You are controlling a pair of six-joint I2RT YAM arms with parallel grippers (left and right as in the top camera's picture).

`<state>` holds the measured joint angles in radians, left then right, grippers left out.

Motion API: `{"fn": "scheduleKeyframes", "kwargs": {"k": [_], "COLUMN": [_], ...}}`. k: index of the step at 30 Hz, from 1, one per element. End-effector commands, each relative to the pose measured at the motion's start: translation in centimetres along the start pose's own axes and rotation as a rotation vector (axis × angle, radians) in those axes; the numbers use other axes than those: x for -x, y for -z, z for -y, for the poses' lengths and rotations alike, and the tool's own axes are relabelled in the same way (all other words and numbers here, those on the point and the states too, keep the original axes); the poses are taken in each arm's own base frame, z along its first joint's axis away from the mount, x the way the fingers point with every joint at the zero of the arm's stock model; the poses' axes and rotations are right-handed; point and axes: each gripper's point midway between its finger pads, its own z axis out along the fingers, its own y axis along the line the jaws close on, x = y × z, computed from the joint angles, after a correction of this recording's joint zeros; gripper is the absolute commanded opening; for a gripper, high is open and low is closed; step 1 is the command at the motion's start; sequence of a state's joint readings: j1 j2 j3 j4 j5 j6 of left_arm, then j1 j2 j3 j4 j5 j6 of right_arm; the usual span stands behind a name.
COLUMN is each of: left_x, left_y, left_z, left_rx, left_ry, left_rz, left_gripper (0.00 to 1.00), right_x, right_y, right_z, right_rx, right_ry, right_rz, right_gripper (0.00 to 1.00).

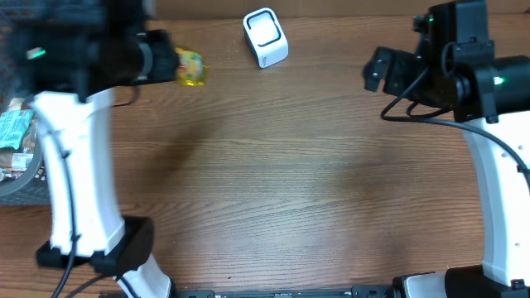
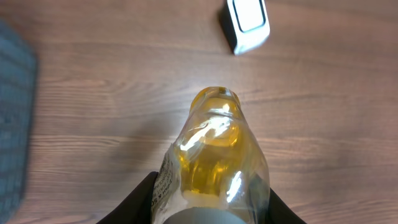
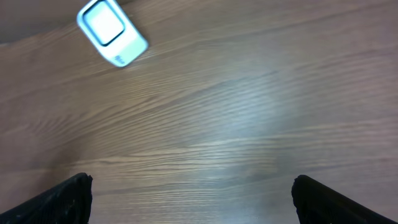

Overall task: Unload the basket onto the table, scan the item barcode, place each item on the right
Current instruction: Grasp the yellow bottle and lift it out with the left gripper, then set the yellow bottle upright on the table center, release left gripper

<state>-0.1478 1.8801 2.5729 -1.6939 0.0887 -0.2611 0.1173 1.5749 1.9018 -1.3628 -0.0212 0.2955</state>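
1. Your small yellow packet [image 2: 214, 155] is held above the desk [image 1: 290, 182], gripped by the left fingers [image 2: 140, 202], near the white scanner [image 1: 265, 37].
2. You seem mid-presentation; next, carry it to the right and set it down on the table.
3. Your right fingers [image 3: 65, 199] stand wide apart, empty.

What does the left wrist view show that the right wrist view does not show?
Only left wrist: a small yellow packet, gripped by the left end effector. Only right wrist: the right end effector, open and empty. Both: the white rounded barcode scanner on the brown wooden table.
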Motion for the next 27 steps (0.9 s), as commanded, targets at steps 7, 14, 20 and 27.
{"fn": "scheduleKeyframes", "kwargs": {"k": [7, 14, 20, 27], "left_x": [-4.1, -10.1, -12.3, -13.3], "left_y": [-9.5, -17.5, -21.3, -23.1], "left_z": [8.4, 15.1, 18.1, 19.0], "left_rx": [0.073, 0.1, 0.154, 0.197], "left_ry": [-0.06, -0.168, -0.227, -0.228], "left_rz": [-0.197, -0.35, -0.314, -0.289], "left_gripper": [0.15, 0.13, 0.13, 0.17], "right_x": [0.6, -0.4, -0.6, -0.6], "right_y": [1.1, -0.4, -0.7, -0.7], "right_z": [4.5, 5.0, 5.1, 5.1], "right_rx": [-0.091, -0.107, -0.109, -0.11], "right_ry": [-0.121, -0.125, -0.125, -0.125], "right_rz": [0.007, -0.034, -0.04, -0.042], "right_gripper": [1.0, 1.0, 1.0, 1.0]}}
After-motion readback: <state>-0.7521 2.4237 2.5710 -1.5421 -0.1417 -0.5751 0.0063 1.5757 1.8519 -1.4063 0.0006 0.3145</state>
